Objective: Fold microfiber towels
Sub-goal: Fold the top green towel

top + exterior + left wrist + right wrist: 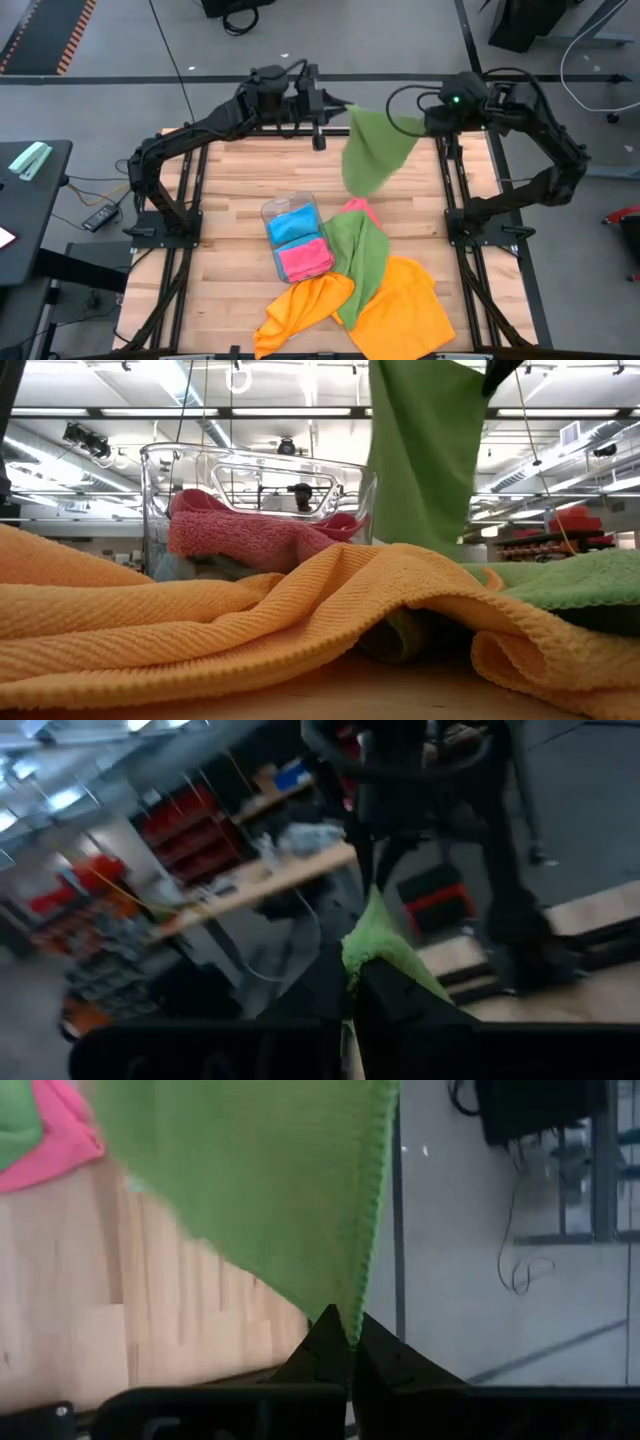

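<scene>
**Holding a green towel aloft between both arms**

Hanging over the far half of the worktop (230,190), a green towel (375,150) is stretched between the two grippers. The left gripper (335,108) has its fingers closed on one top corner at about 12 o'clock on the worktop; its wrist view shows the green corner bunched against the dark fingers (400,1010). The right gripper (420,122), at roughly 1 o'clock, has its fingers pinched tight on the opposite corner, the cloth's stitched edge running straight down into them (340,1345). The towel droops from both corners, its lower tip near the pile beneath.

Toward 6 o'clock lies a heap of loose cloths: two orange towels (400,310), a second green towel (360,255) draped across them, and a pink towel (355,208) peeking out at the heap's far edge. Just beside it, at 9 o'clock from the heap, a clear plastic tray (285,208) holds a folded blue towel (293,226) and a folded pink one (303,258).
</scene>
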`<move>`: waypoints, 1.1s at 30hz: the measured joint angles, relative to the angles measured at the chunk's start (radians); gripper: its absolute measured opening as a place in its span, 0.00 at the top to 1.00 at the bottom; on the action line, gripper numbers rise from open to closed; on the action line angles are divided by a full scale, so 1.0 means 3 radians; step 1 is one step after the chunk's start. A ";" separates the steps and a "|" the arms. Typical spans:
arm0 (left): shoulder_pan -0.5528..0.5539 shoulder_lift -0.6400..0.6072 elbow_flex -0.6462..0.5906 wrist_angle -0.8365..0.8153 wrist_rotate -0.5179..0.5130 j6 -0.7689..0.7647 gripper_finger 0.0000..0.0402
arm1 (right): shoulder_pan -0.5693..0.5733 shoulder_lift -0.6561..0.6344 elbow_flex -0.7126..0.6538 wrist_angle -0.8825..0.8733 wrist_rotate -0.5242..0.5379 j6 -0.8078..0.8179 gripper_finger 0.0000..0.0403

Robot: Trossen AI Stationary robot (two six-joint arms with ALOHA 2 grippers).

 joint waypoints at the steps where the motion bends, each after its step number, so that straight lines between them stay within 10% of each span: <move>1: 0.0011 0.0007 0.0015 0.0004 -0.0001 0.0026 0.93 | -0.0043 -0.0006 0.0000 0.0000 0.0004 -0.0002 0.99; 16: -0.0447 0.0060 0.0020 -0.1478 0.0028 -0.0255 0.92 | 0.0489 -0.0003 -0.0556 -0.0033 -0.1349 0.0771 0.99; 33: -0.1200 0.0551 0.0019 -0.1890 0.0212 -0.1322 0.92 | 0.1722 -0.0002 -0.1737 0.0461 -0.1723 0.1704 0.99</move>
